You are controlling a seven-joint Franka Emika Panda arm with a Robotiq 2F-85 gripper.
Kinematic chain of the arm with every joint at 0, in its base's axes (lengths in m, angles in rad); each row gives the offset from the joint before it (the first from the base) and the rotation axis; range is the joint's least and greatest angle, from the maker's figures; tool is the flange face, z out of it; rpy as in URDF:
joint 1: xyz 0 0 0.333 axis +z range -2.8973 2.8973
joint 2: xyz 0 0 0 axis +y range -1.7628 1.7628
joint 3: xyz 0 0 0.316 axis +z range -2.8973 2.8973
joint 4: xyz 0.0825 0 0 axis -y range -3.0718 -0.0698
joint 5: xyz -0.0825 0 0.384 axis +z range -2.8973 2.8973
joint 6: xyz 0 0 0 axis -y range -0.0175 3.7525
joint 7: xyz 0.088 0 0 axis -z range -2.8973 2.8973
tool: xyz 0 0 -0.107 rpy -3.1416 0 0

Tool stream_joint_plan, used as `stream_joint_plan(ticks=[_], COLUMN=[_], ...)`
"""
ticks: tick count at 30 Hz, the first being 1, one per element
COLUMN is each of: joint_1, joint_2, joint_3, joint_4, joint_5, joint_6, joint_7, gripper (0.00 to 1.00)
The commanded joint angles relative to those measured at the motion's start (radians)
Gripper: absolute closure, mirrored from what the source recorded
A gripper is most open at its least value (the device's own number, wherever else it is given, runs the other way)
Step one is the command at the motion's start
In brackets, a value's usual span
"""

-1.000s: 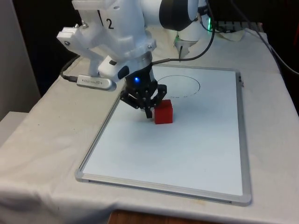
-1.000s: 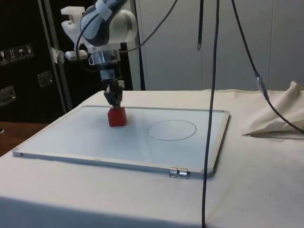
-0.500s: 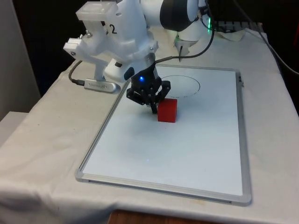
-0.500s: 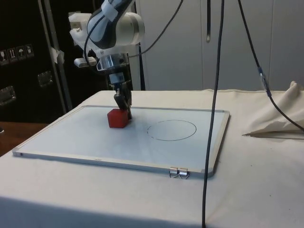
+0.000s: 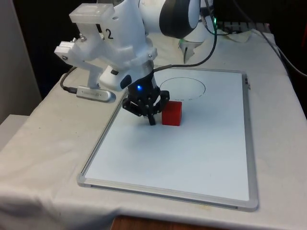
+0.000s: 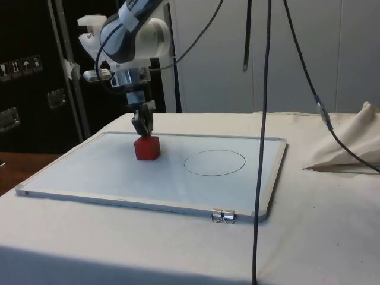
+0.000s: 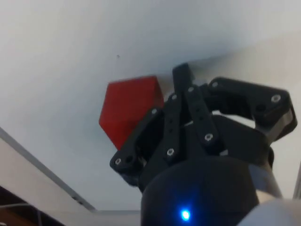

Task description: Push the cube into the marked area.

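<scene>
My gripper (image 5: 151,120) hangs low over the whiteboard (image 5: 192,158), its fingers pressed together into one narrow tip with nothing between them. From the wrist camera my gripper (image 7: 181,75) covers part of the red cube (image 7: 129,106), so I cannot tell from there whether the tip touches it. In the front view the tip stands just beside the cube (image 5: 171,113), at its 9 o'clock; from the side, my gripper (image 6: 141,127) sits just above and behind the cube (image 6: 146,148), again too close to judge contact.

The cube rests flat on the board, outside the drawn circle (image 5: 183,87). In the front view the circle lies at the cube's 12 o'clock, near it; my arm cuts off part of its outline there. In the side view the full circle (image 6: 214,162) shows, at the cube's 3 o'clock, with bare board between.

Open board spreads toward the near edge and the front view's right. The board's frame (image 6: 148,204) is raised all round, lying on the cloth-covered counter (image 5: 43,143).
</scene>
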Motion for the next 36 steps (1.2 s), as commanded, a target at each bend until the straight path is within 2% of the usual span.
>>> stream_joint_plan(ticks=[1,2,3,4,8,10,12,17,19,20,27,28,30,36], joint_1=[-0.005,-0.006,-0.001,-0.006,-0.006,0.003,0.002,0.018,0.02,0.017,0.036,0.032,0.043,0.052], joint_2=[0.021,0.028,0.007,0.034,0.055,0.052,0.055,0.026,0.017,0.026,-0.032,-0.021,-0.051,-0.085], joint_3=[0.003,0.002,-0.001,0.001,-0.002,-0.003,-0.003,-0.003,-0.003,-0.002,0.0,0.0,0.0,0.006], joint_4=[0.038,0.051,0.014,0.062,0.107,0.12,0.126,0.114,0.109,0.121,0.043,0.06,0.013,-0.045], joint_5=[0.004,0.006,0.003,0.007,0.013,0.016,0.015,0.017,0.018,0.015,0.017,0.015,0.016,0.018], joint_6=[-0.015,-0.017,-0.001,-0.018,-0.023,-0.022,-0.022,-0.047,-0.058,-0.067,-0.088,-0.093,-0.092,-0.098], joint_7=[0.004,0.004,0.0,0.005,0.007,0.019,0.016,0.043,0.047,0.044,0.055,0.051,0.057,0.057], gripper=[1.0,1.0,1.0,1.0,1.0,1.0,1.0,1.0,1.0,1.0,1.0,1.0,1.0,1.0])
